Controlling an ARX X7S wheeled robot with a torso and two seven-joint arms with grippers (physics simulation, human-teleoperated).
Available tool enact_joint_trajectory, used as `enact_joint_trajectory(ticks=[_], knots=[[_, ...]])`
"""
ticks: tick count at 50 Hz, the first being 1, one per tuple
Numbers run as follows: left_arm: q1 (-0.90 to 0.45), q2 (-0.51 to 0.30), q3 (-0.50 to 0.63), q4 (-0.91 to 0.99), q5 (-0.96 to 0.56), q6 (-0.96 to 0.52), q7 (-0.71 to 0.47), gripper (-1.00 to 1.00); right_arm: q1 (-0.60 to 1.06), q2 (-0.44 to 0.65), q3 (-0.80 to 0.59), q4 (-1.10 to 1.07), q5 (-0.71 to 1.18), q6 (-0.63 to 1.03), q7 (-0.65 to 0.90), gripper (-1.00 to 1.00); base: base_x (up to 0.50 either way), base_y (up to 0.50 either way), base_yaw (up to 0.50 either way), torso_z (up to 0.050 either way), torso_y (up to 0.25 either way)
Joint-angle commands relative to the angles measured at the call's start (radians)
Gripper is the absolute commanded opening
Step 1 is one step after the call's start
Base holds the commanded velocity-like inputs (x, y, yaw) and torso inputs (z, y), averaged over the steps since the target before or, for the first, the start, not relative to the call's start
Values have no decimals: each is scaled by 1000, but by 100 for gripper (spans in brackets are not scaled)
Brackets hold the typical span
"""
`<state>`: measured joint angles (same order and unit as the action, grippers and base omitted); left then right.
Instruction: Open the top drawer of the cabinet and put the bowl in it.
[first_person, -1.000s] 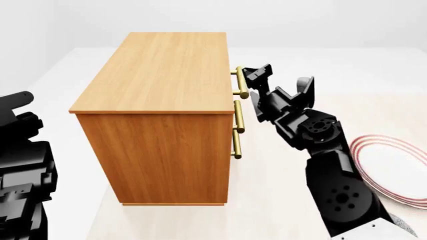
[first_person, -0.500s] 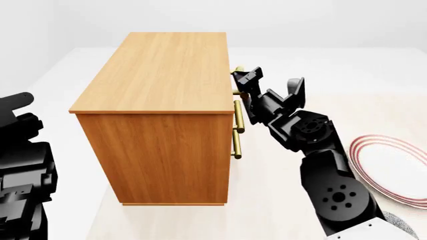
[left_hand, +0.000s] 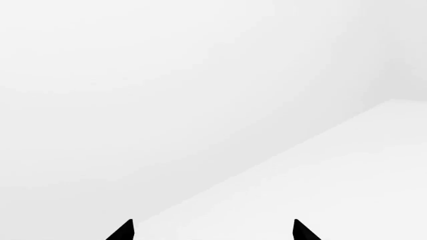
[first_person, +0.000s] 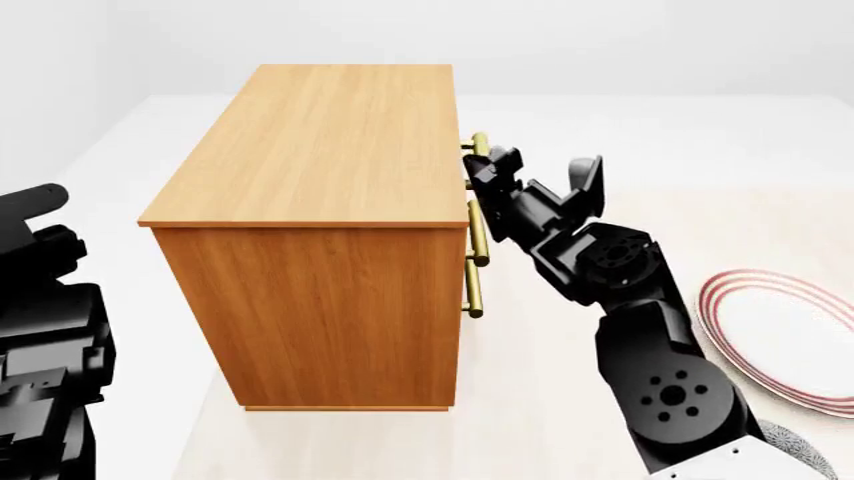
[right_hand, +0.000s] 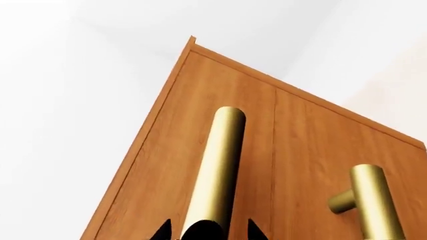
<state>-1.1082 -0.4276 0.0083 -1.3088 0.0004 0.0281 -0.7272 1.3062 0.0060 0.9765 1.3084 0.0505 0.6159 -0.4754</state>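
Observation:
The cabinet (first_person: 320, 200) stands in the middle of the head view, its drawer fronts facing right. My right gripper (first_person: 483, 168) is against the brass handle (right_hand: 223, 165) of the top drawer (right_hand: 193, 115). In the right wrist view the bar runs between my two fingertips with a thin gap on each side, so my right gripper (right_hand: 208, 231) is open around it. A sliver of the speckled grey bowl (first_person: 798, 448) shows at the bottom right, mostly hidden behind my right arm. My left gripper (left_hand: 211, 231) is open, facing a bare white wall with nothing between its tips.
A white plate with red rings (first_person: 787, 335) lies on the floor to the right of my right arm. Two lower drawer handles (first_person: 475, 235) stick out of the cabinet front. My left arm (first_person: 40, 330) hangs at the far left.
My right gripper has moved left towards the cabinet, and its fingers now straddle the top handle. The left arm and the cabinet have not moved.

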Motion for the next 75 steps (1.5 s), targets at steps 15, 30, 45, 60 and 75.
enact_joint_trajectory(ticks=[15, 30, 45, 60, 75], knots=[[1, 2, 3, 0, 0, 2, -3, 100, -4, 1, 0, 0, -2, -13, 13, -100, 0, 0, 0, 0, 0], [3, 3, 2, 0, -1, 3, -3, 100, 13, 39, 44, -1, 6, -12, 6, -100, 1, 0, 0, 0, 0], [6, 2, -1, 0, -1, 4, -2, 100, 25, 69, 69, -1, 2, -5, -15, -100, 3, 0, 0, 0, 0], [8, 4, -2, 0, 0, 4, -3, 100, 24, 99, 101, -1, 1, -5, -20, -100, 4, 0, 0, 0, 0], [9, 5, -2, 0, 0, 5, -2, 100, 28, 132, 119, -2, -6, -9, -24, -100, 5, 0, 0, 0, 0]])
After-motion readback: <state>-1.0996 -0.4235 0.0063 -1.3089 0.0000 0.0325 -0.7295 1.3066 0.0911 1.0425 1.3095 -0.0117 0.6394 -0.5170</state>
